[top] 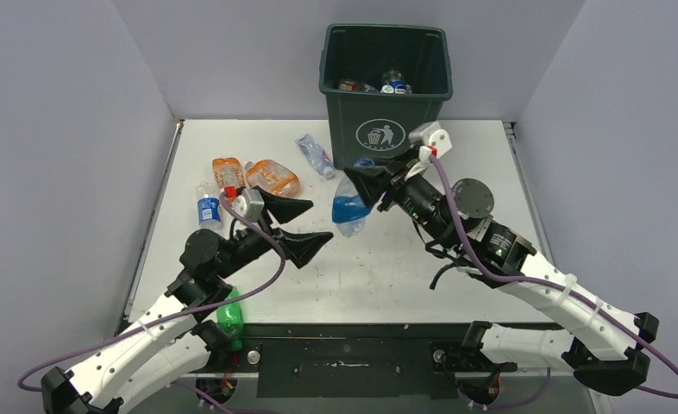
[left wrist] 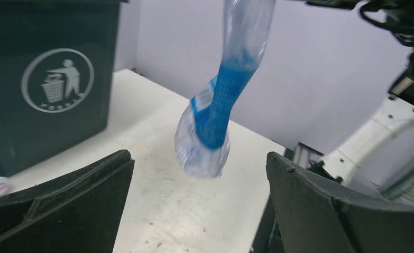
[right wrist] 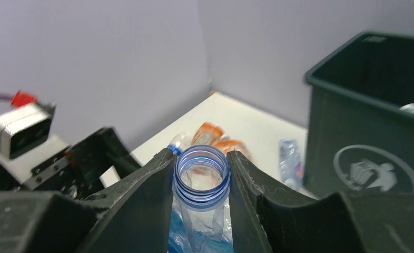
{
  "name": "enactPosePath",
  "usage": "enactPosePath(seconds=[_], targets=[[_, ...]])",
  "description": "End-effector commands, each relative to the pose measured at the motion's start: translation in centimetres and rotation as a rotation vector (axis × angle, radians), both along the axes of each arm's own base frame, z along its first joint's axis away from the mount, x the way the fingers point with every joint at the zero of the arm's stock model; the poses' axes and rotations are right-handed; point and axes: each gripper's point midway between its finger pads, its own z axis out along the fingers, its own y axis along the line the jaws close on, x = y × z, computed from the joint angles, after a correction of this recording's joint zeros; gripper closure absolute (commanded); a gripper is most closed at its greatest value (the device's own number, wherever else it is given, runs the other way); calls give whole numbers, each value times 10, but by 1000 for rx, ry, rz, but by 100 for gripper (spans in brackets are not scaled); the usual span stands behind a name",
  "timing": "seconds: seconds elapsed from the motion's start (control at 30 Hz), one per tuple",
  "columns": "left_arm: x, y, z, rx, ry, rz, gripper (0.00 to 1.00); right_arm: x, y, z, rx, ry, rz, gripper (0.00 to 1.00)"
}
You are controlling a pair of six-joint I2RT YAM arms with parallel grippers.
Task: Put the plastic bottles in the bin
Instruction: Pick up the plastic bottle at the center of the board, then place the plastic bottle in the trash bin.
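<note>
Blue-labelled bottle: hangs neck-up off the table, just before bin | right gripper: pinched on its open neck | left gripper: spread wide, empty, beside bottle | risk: thin neck grip may slip; dangling body could snag bin's front wall unless lifted clear of rim.

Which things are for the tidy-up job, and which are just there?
For the job: dark green plastic bin; crushed clear blue-labelled bottle in the right pincer; two orange plastic bottles; green plastic bottle.
Just there: purple cables; white table.
</note>
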Motion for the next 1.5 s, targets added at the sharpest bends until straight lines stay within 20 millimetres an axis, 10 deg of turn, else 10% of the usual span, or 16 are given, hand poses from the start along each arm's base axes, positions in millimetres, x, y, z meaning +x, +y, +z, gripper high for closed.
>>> enactPosePath(seconds=[0.0,0.23,0.57,0.9,1.4,1.47], targets=[[32,36,22,-84,-50,279,4,18,-66,93,151,-192,-288,95],[62,81,10,-97,6,574,4,71,-122,163,361,-293,-615,95],[67,97,6,-84,11,662,4,193,-208,184,759,-426,-828,95],[73,96,-4,-36,10,687,4,338,-202,134,538,-437,-950,95],[78,90,-9,-1,6,673,4,422,-165,17,300,-214,-931,93],[78,90,-10,2,6,672,4,425,-159,10,290,-184,-899,72]])
